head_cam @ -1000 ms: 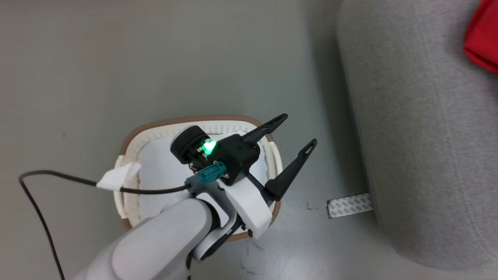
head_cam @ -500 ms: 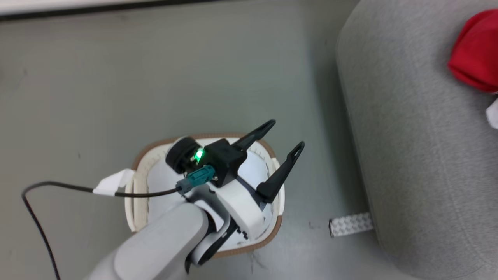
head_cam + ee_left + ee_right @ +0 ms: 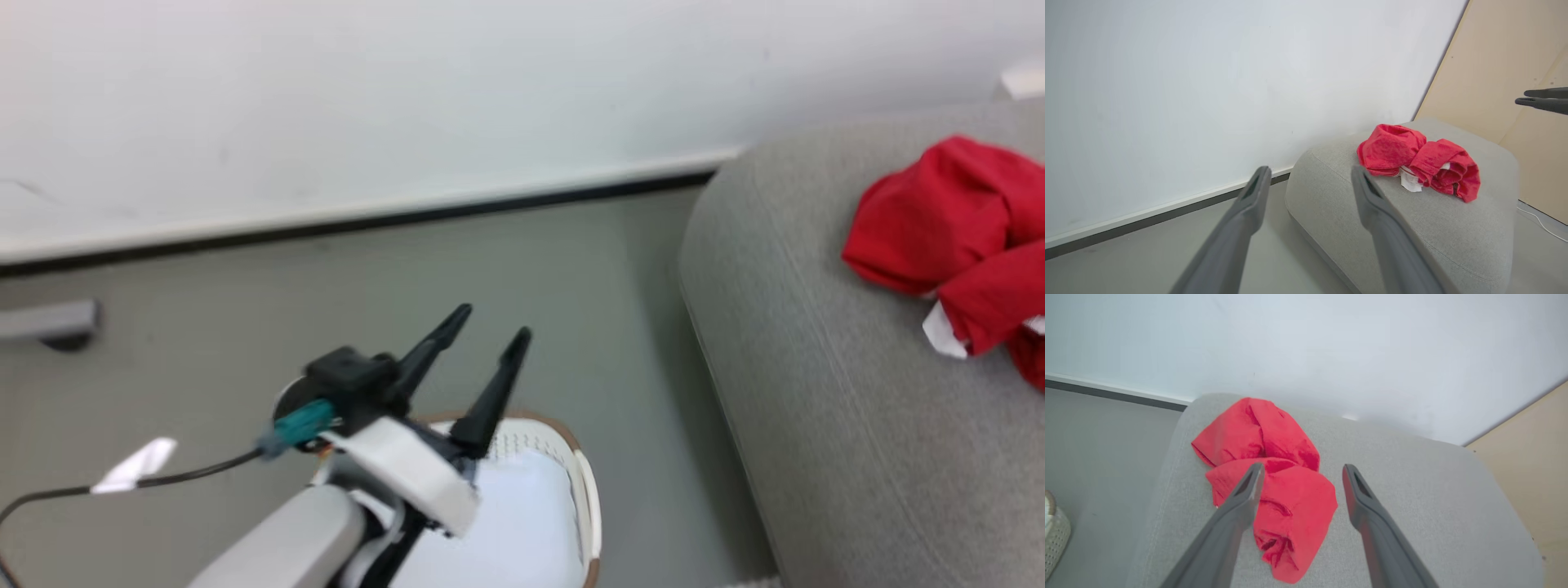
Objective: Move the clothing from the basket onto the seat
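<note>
The left gripper [image 3: 492, 325] stood with its two long dark fingers spread and empty, above the far rim of the oval white perforated plastic basket [image 3: 586, 498]. A plain white pad [image 3: 522, 523] showed inside the basket. The right gripper [image 3: 1303, 468], also spread and holding nothing, hung over the crumpled bright red fabric clothing [image 3: 1261, 437]. The clothing lay on the large light-grey woven upholstered seat [image 3: 1412, 477], near the basket.

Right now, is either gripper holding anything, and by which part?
Nothing is held: the left gripper and right gripper are open and empty; the clothing lies on the seat.
</note>
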